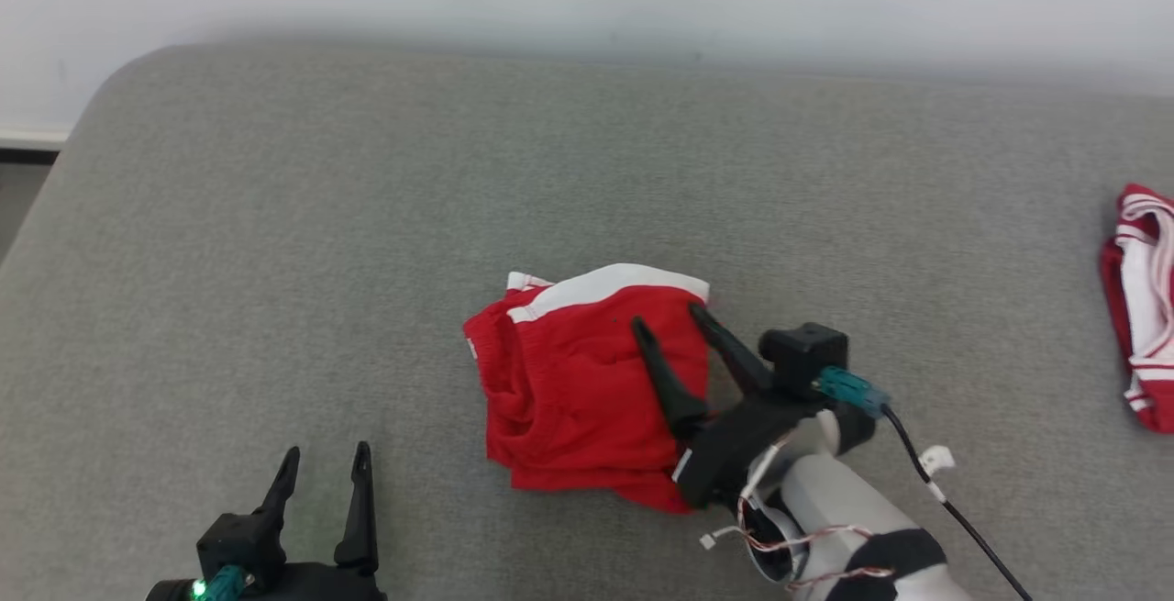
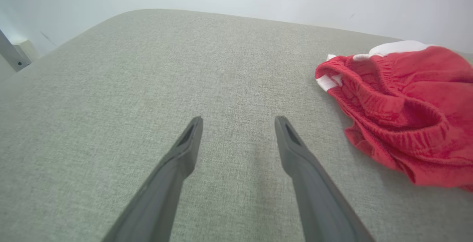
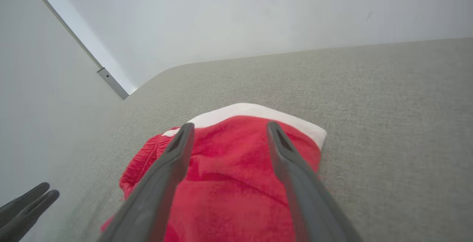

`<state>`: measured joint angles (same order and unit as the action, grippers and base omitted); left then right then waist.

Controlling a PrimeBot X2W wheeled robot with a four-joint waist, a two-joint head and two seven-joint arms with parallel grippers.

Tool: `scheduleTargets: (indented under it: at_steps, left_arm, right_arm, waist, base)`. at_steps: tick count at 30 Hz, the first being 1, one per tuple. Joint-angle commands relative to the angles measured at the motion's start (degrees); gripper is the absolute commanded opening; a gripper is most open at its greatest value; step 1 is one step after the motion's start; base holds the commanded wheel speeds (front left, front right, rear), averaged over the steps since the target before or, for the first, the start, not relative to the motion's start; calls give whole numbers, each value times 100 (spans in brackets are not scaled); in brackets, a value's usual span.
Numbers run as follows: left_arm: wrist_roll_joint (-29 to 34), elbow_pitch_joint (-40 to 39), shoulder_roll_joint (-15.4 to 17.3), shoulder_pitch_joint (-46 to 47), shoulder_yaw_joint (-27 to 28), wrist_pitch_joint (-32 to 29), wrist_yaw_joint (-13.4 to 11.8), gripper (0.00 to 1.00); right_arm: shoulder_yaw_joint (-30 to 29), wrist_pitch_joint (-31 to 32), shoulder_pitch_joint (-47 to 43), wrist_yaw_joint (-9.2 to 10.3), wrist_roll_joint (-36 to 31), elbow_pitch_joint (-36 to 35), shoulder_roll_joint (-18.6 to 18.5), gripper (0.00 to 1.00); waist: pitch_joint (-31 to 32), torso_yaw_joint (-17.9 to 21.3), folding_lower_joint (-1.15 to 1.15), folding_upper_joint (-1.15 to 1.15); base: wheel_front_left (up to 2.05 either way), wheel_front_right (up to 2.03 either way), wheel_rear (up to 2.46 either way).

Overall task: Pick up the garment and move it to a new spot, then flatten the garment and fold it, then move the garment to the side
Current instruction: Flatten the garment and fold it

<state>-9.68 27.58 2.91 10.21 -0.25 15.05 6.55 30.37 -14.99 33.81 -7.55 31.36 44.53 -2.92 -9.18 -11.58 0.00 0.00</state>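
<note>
The red shorts [image 1: 578,390], white-trimmed, lie as a compact, loosely folded bundle near the middle of the grey upholstered surface [image 1: 367,216]. The right tool [image 1: 668,317] is poised over the bundle's right half with its fingers spread apart and no cloth clamped between them. The left tool [image 1: 327,450] is also spread, empty, and parked at the near left, apart from the shorts. Judged from this layout, the transfer to the side remains. Hazard: a grip taken on the top layer alone would likely lift that layer and undo the fold, so the grasp should take in all layers at the edge. Hazard: dragging across the textured upholstery may bunch the lower layers. Hazard: the wrist cable [image 1: 963,514] trails close behind the right tool and could catch cloth on a sweep. A second red-and-white garment [image 1: 1142,307] occupies the far right edge, limiting placement there. The left side is open apart from the parked left tool.
</note>
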Motion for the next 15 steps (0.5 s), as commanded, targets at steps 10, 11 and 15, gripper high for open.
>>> scheduleTargets:
  at_steps: [10, 11, 15]
  left_arm:
    - [240, -177, 1, -304, 430, 15, -17, 100]
    - [242, -187, -2, -331, 458, 15, -12, 100]
    - [305, -206, -1, -416, 605, 15, -1, 100]
  right_arm:
    - [-1544, -18, -1221, 14, -944, -603, 3, 100]
    - [-1682, -19, -1321, 14, -1003, -659, 4, 100]
    - [-2131, -18, -1687, 14, -1310, -870, 7, 100]
  waist:
    - [333, 795, 0, 0]
    - [352, 840, 0, 0]
    - [456, 1035, 0, 0]
  base:
    - [0, 0, 0]
    - [0, 0, 0]
    - [0, 0, 0]
